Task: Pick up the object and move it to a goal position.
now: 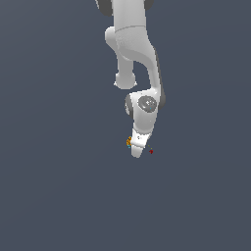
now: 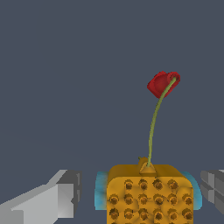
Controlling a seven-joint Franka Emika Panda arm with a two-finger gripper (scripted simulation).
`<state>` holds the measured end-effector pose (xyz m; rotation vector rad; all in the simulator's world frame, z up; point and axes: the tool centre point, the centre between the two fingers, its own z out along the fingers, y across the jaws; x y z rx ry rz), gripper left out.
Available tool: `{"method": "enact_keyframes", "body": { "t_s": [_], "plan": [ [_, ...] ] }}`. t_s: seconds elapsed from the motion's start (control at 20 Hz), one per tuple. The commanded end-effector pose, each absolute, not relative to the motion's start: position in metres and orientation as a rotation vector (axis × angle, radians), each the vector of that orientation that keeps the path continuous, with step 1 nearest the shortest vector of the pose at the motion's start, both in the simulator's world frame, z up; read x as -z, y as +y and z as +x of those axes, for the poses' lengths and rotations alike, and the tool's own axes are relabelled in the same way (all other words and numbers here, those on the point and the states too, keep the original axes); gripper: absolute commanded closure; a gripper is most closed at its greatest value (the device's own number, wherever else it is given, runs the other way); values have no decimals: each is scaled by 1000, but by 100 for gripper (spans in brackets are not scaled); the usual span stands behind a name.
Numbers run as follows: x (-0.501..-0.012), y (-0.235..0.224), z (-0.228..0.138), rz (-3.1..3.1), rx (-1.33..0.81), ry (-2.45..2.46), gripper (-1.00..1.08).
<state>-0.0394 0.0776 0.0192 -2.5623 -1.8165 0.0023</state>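
The object (image 2: pixel 148 194) is an orange-yellow speckled block with cyan edges. A thin green stem rises from it to a small red blob (image 2: pixel 162 83). In the wrist view it sits between my two fingers. The gripper (image 2: pixel 141 186) is open, with a gap between one finger (image 2: pixel 61 197) and the block, while the other finger (image 2: pixel 213 186) is close to its cyan edge. In the exterior view the white gripper (image 1: pixel 138 149) points down, and the object (image 1: pixel 129 141) shows as a tiny orange lump at its side, with the red blob (image 1: pixel 151 151) on the other side.
The white arm (image 1: pixel 135 54) comes down from the top of the exterior view. The ground (image 1: pixel 59 186) is a plain dark grey-blue surface all around.
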Motion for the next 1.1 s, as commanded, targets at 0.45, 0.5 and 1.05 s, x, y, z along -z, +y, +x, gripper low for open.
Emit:
{"method": "enact_keyframes", "body": {
  "t_s": [0.45,0.5,1.05],
  "plan": [
    [-15,78,-38,-2563,-1,-1817,108],
    [-15,78,-38,-2563,-1,-1817,108],
    [-36,63,-40,-2564,1,-1818,108]
  ]
}}
